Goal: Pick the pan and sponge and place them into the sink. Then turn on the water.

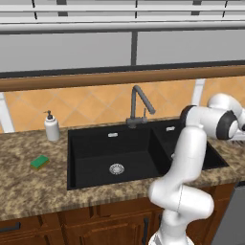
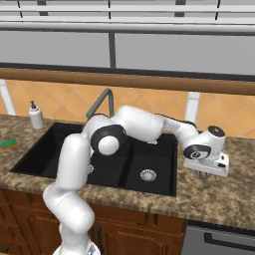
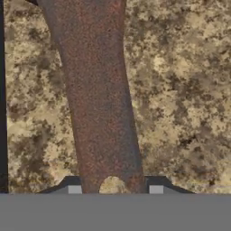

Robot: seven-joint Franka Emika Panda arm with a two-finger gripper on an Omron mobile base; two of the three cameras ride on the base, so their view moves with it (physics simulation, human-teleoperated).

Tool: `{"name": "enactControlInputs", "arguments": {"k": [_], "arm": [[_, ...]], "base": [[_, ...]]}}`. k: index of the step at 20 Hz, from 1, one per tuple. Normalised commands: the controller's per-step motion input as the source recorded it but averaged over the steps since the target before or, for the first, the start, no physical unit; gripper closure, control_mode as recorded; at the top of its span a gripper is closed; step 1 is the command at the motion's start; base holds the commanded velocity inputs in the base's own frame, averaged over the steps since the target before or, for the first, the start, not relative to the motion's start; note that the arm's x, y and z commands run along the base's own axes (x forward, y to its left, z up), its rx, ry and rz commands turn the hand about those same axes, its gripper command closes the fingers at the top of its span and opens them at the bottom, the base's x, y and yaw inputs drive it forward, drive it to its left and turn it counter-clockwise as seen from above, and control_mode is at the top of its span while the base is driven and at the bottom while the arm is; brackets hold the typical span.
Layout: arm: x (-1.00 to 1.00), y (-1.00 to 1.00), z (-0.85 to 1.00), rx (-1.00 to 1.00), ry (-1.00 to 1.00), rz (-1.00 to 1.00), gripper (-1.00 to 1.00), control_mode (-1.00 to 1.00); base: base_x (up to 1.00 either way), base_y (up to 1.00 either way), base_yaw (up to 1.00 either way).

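Observation:
The pan's long brown handle (image 3: 101, 103) runs up the middle of the hand view, lying on the speckled counter, with its hanging hole at the bottom end. My gripper (image 3: 115, 189) straddles that end, one fingertip close on each side with a thin gap, so it reads as open. From the right base view the gripper (image 2: 204, 173) hangs low over the counter just right of the sink (image 2: 160, 185); the pan's bowl is hidden. The green sponge (image 1: 39, 161) lies on the counter left of the black double-basin sink (image 1: 95, 146). No water runs from the gooseneck faucet (image 1: 139, 103).
A white soap dispenser (image 1: 51, 127) stands at the back left of the counter. The tiled backsplash rises behind the faucet. My arm reaches across the smaller right basin. A dark strip (image 3: 2, 90) runs along the left edge of the hand view.

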Motion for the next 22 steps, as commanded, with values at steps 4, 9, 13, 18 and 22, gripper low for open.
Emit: {"name": "enactControlInputs", "arguments": {"k": [4,9,13,18,22], "arm": [[-0.54,1.0,0.28,-0.1,-0.02,0.2,1.0,-1.0],[-0.65,1.0,0.28,-0.08,0.0,0.31,1.0,-1.0],[-0.73,1.0,0.4,-0.04,0.0,0.31,1.0,-1.0],[-0.29,1.0,0.2,-0.07,0.0,0.23,1.0,-1.0],[0.0,1.0,0.19,-0.11,0.0,0.15,1.0,-1.0]], "base": [[0.0,0.0,0.0],[0.0,0.0,0.0],[0.0,0.0,0.0],[0.0,0.0,0.0],[0.0,0.0,0.0]]}}
